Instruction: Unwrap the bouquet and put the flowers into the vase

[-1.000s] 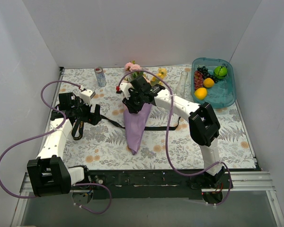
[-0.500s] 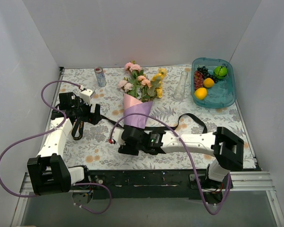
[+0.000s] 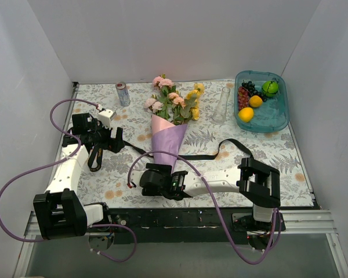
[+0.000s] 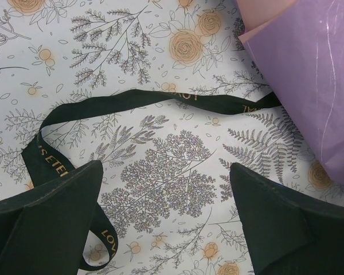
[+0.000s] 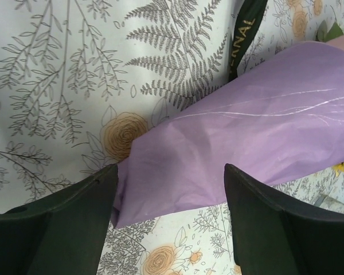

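Right tool (image 5: 169, 172) open, jaws astride tip of purple-paper-wrapped bouquet (image 5: 246, 132) at near edge of bench (image 3: 284, 168), probably to pull wrap. Left tool (image 4: 166, 172) open over black gold-lettered ribbon (image 4: 160, 98).

Count on tabletop (image 3: 278, 162): 1 bouquet (image 3: 169, 142), 1 ribbon (image 3: 200, 157), 1 vase (image 3: 221, 105), 1 can (image 3: 122, 93), 1 tray (image 3: 275, 120) with 1 green fruit (image 3: 269, 88), 2 yellow-orange fruits (image 3: 246, 114) and 2 clusters of grapes (image 3: 248, 88), one dark, one reddish.
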Controlling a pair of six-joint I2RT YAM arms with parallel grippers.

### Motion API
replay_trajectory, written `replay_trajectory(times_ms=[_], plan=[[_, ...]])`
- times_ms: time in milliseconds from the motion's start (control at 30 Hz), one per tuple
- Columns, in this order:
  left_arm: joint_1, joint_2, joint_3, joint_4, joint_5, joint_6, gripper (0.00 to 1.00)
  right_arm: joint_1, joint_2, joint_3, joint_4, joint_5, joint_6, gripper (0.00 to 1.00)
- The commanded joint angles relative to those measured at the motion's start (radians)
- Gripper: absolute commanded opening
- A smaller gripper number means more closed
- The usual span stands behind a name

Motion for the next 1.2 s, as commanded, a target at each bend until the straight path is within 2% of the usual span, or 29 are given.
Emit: replay_trajectory(times_ms=[0,200,400,700,1000,1033,1100,1133,1167], plan=[[0.007,-0.031,0.006,-0.002,0.011,0.007,0.93,0.028,0.005,0.047,0.030,0.023,0.013,0.81],[0.005,-0.031,-0.001,0.006,0.009,0.005,0.93,0.038,-0.009,0.063,0.016,0.025,0.024,0.81],[0.007,-0.036,0.003,0.006,0.008,0.005,0.93,0.038,0.054,0.036,0.038,0.090,-0.002,0.79],[0.008,-0.042,0.009,0.006,-0.001,0.014,0.93,0.038,0.134,0.057,0.075,0.224,-0.065,0.70],[0.010,-0.050,0.000,0.005,0.009,0.007,0.93,0.063,0.108,0.024,0.188,0.281,-0.082,0.39],[0.008,-0.050,0.000,0.005,0.009,0.005,0.93,0.063,0.105,0.016,0.193,0.282,-0.081,0.31],[0.010,-0.050,0.000,0.005,0.009,0.005,0.93,0.066,0.090,0.007,0.199,0.298,-0.077,0.24],[0.008,-0.050,0.000,0.003,0.009,0.005,0.93,0.066,0.083,0.002,0.200,0.302,-0.074,0.15],[0.010,-0.050,0.000,0.003,0.011,0.005,0.93,0.066,0.068,-0.010,0.237,0.311,-0.073,0.12]])
